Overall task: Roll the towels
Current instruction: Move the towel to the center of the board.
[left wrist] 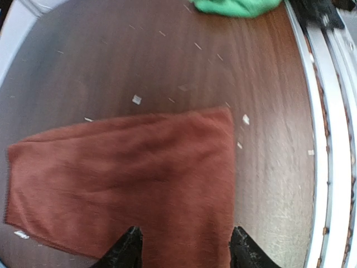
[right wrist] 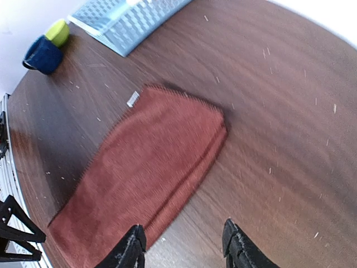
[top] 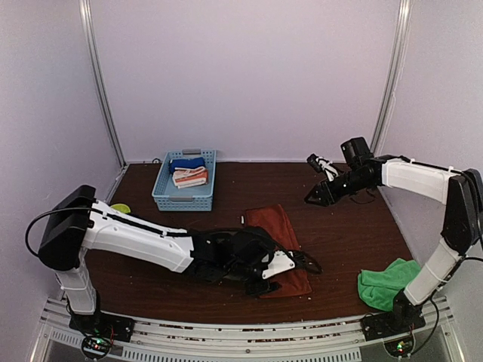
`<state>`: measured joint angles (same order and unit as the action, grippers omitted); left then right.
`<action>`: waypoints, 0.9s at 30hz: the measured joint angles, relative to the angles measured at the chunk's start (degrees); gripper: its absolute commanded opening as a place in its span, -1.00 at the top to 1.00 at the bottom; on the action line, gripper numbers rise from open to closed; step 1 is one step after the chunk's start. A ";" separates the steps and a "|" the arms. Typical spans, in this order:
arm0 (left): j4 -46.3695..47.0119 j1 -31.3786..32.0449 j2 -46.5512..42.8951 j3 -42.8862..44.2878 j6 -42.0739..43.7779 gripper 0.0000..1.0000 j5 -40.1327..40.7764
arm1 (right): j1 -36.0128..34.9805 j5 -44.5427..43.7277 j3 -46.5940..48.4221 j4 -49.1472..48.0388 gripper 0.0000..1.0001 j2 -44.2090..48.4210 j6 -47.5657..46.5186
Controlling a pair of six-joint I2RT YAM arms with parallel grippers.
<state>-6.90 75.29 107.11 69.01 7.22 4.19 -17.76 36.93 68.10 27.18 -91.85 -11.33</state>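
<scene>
The rust towel [top: 272, 225] lies flat as a long folded strip mid-table, with a small white tag [right wrist: 133, 99] at its far corner. My left gripper [top: 296, 273] hovers open over the towel's near end [left wrist: 128, 178], one finger above the cloth and the other at its front edge [left wrist: 187, 245]. My right gripper [top: 313, 198] hangs open above bare wood just beyond the towel's far right corner [right wrist: 150, 173], nothing between its fingers [right wrist: 184, 245]. The green towel [top: 386, 283] sits crumpled at the front right by the right arm's base, also at the top of the left wrist view [left wrist: 237, 6].
A light blue basket [top: 161, 188] at the back left holds a blue cloth and a striped cloth. A dark blue cup [right wrist: 42, 54] and a yellow-green cup or bowl sit left of it. The metal rail [left wrist: 329, 167] runs along the front edge.
</scene>
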 measured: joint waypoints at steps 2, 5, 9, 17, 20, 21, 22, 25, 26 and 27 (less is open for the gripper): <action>-0.83 0.26 1.90 0.09 0.66 -0.12 -0.81 | 1.03 0.04 -1.20 -0.02 0.10 -1.07 0.15; -1.79 0.59 5.25 0.81 1.66 -0.17 -1.86 | 2.03 0.83 -0.81 -0.33 0.27 -2.69 0.11; -2.69 0.59 8.13 2.08 2.58 -0.18 -3.02 | 1.73 2.43 0.81 -1.27 0.47 -5.51 1.25; -2.69 1.16 9.16 3.67 3.82 -0.03 -1.49 | -4.96 2.54 10.23 -0.02 0.49 -15.96 1.20; -2.71 1.36 9.25 3.67 4.31 0.01 0.15 | -8.22 2.86 14.60 1.07 0.52 -20.59 1.25; -2.69 1.40 9.25 3.65 4.39 0.06 0.57 | -9.03 2.99 16.65 1.73 0.53 -22.62 1.27; -2.62 1.40 9.25 3.63 4.46 0.09 0.96 | -10.08 2.93 19.41 2.32 0.54 -25.29 1.31; -2.58 1.40 9.22 3.37 4.48 0.23 1.68 | -12.13 1.33 24.83 3.43 0.56 -31.69 2.32; -2.58 1.40 9.22 3.28 4.46 0.32 1.97 | -12.59 -0.07 26.23 3.89 0.56 -33.79 3.08; -2.58 1.44 9.22 3.21 4.31 0.38 2.23 | -12.79 -1.16 27.04 4.13 0.56 -35.30 3.91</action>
<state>-9.47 76.73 116.33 72.23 11.53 6.42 -30.55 35.77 95.13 31.31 -127.15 -7.42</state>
